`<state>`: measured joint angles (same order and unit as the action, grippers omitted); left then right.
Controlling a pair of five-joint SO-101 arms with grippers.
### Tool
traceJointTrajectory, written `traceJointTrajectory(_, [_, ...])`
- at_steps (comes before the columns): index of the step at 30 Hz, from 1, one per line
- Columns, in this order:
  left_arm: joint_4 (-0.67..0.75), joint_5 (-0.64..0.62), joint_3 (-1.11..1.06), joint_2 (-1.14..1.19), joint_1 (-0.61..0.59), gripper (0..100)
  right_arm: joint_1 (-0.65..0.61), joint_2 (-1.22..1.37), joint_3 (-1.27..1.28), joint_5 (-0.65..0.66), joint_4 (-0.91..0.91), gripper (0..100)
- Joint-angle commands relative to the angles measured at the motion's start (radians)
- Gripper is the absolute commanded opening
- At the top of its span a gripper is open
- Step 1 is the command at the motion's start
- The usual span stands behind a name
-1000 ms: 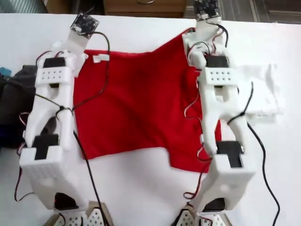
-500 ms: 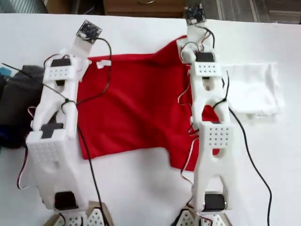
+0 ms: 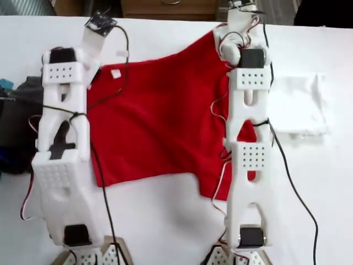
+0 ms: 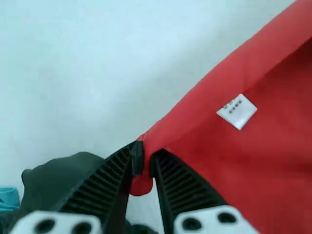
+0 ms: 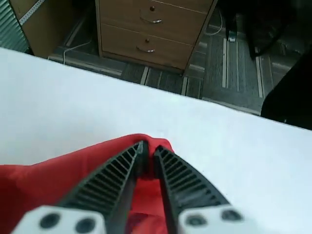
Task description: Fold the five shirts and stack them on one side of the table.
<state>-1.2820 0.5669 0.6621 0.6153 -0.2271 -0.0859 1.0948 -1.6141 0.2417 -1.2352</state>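
Red fabric shirt [image 3: 160, 121] lies spread over the middle of the white table [image 3: 165, 221], between the two arms and held at both far corners. The left gripper [image 4: 145, 158] has its ribbed jaws drawn almost together on a red corner just beside the small white sewn-in label [image 4: 236, 111]. The right gripper [image 5: 147, 148] is closed in the same way on the other far corner. Over the last second both arms have stretched away from their bases. The right arm [image 3: 248, 138] has gone from folded to nearly straight, and its corner now sits close to the table's far edge. The near hem has scarcely shifted, so I read the cloth as being pulled flat rather than dragged. I judge this to be the smoothing step before the first fold, as no fold in the red shirt is yet visible. A folded white cloth [image 3: 298, 105], probably a finished shirt, lies just beyond the right arm. A heap of dark garments [image 3: 16, 127] waits beside the left arm [image 3: 60, 138].
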Motion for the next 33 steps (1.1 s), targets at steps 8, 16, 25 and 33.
traceJointTrajectory(8, [-0.394, 0.002, 0.225, -0.021, 0.095, 3, 0.067, -0.087, -0.052, 0.006, -0.286, 2.0])
traceJointTrajectory(16, [-0.508, 0.000, 0.252, -0.028, 0.086, 3, 0.062, -0.228, -0.051, 0.006, -0.513, 2.0])
traceJointTrajectory(25, [-0.482, 0.051, -0.225, -0.377, 0.080, 3, 0.076, -0.386, 0.046, 0.006, -0.536, 1.9])
traceJointTrajectory(33, [-0.281, 0.069, -0.697, -0.644, 0.054, 3, 0.008, -0.839, 0.667, 0.008, -0.532, 2.0])
